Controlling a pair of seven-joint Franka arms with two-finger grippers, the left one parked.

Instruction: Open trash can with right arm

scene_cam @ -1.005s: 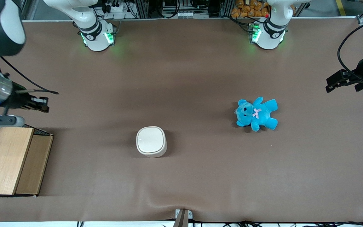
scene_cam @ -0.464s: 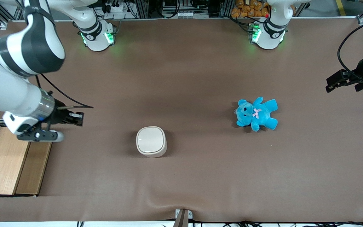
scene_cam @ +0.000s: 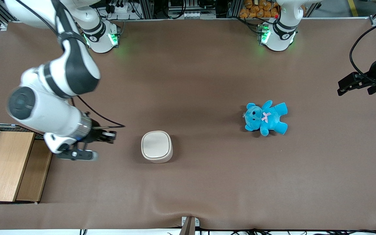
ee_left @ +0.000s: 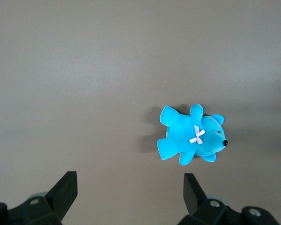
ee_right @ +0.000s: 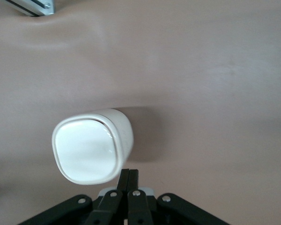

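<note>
The trash can (scene_cam: 156, 146) is a small cream-white rounded-square bin with its flat white lid shut, standing on the brown table near the middle. It also shows in the right wrist view (ee_right: 90, 146). The right arm (scene_cam: 54, 98) reaches over the table from the working arm's end. Its black gripper (scene_cam: 111, 136) hangs well above the table, still short of the trash can, with nothing in it. In the right wrist view the gripper (ee_right: 129, 174) has its two fingers pressed together.
A blue teddy (scene_cam: 265, 117) lies toward the parked arm's end of the table; it also shows in the left wrist view (ee_left: 192, 139). A wooden box with wire mesh (scene_cam: 8, 164) stands at the working arm's end, nearer the front camera than the gripper.
The right arm has swung in from the table's edge toward the trash can, and its gripper is still high up and short of the bin. The trash can and teddy have not moved.
</note>
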